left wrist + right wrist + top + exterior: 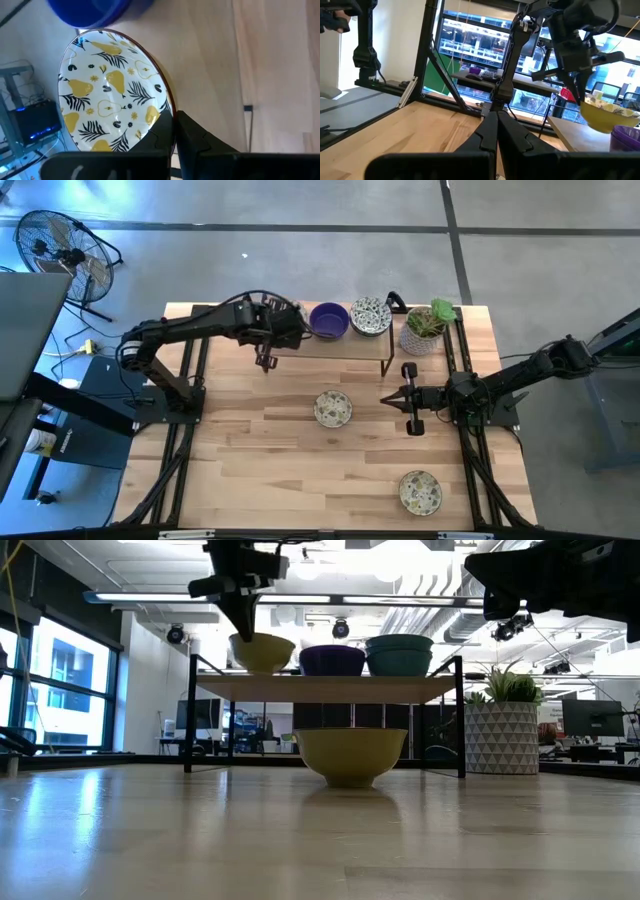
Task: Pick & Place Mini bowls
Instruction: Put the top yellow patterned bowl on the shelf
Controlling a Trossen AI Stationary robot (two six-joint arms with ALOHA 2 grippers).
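Wooden desk (250, 450) carries two patterned bowls, near (420, 491) and centre (333, 408). Right gripper (398, 400) closed, empty, beside the centre bowl. Farther back, left gripper (266, 361) pinches a patterned bowl (112, 112) at the shelf (330, 687), beside the purple bowl (329, 320).

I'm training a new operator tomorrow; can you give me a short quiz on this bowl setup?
1. True or false: the left end effector is shut on a patterned bowl's rim.
2. How many bowls rest on the table itself, not on the shelf?
3. What stands beside the shelf's right end? A) a cup B) a potted plant C) a box
Key: 1 true; 2 two, the middle bowl and the front bowl; 3 B.
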